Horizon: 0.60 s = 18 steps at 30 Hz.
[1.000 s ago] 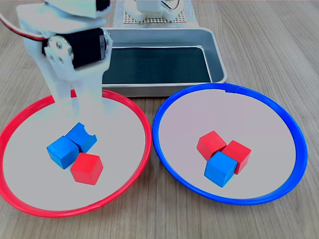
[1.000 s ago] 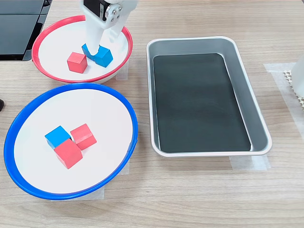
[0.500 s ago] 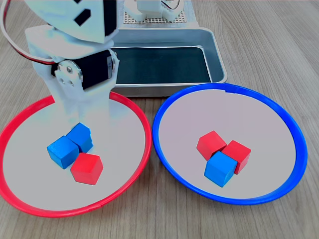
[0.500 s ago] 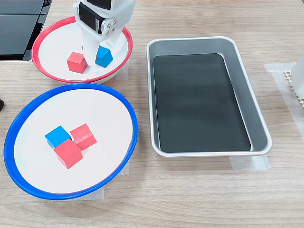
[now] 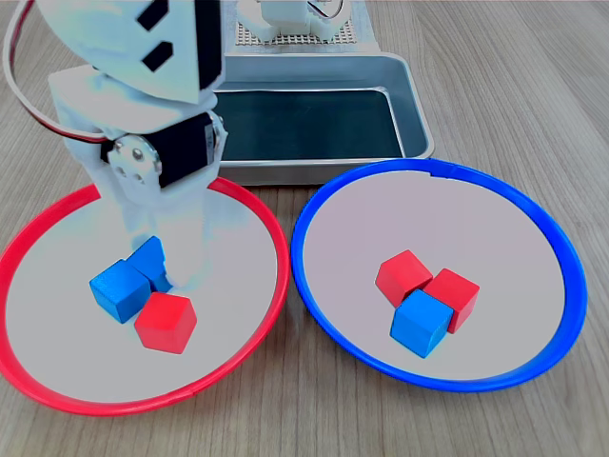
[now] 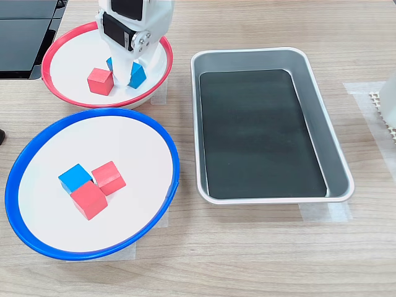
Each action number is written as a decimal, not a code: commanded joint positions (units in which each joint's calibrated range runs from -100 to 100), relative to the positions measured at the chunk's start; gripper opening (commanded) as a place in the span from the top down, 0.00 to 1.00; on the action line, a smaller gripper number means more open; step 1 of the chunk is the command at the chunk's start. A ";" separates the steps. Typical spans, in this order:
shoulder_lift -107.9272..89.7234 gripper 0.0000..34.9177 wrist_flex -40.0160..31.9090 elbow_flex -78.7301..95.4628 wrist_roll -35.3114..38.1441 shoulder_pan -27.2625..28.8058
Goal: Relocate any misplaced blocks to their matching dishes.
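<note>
In both exterior views my gripper [image 5: 164, 269] [image 6: 132, 77] is down inside the red-rimmed dish [image 5: 276, 249] [image 6: 62, 36]. Its white fingers [image 5: 189, 255] stand apart, one on each side of a blue block [image 5: 150, 261] [image 6: 138, 75]. A second blue block [image 5: 118, 290] [image 6: 110, 62] and a red block [image 5: 165, 322] [image 6: 99, 81] lie beside it. The blue-rimmed dish [image 5: 438, 171] [image 6: 93, 114] holds two red blocks [image 5: 403, 276] [image 5: 455, 297] and one blue block [image 5: 420, 322] [image 6: 75, 177].
A rectangular grey metal tray [image 5: 419, 107] [image 6: 260, 53] with a dark floor stands behind the dishes in the first exterior view and at the second exterior view's right. The arm's white base [image 5: 285, 19] sits beyond the tray. Dark objects [image 6: 25, 25] lie at the second exterior view's top left.
The gripper has come down from above the red-rimmed dish until its fingers straddle the back blue block. None of the blocks has moved.
</note>
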 commanded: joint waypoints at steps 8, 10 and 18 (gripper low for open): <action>0.32 0.86 0.56 -3.72 0.34 -0.01; 0.40 0.95 0.73 -3.81 0.49 -0.20; -1.81 0.99 1.14 -2.45 -0.29 -0.95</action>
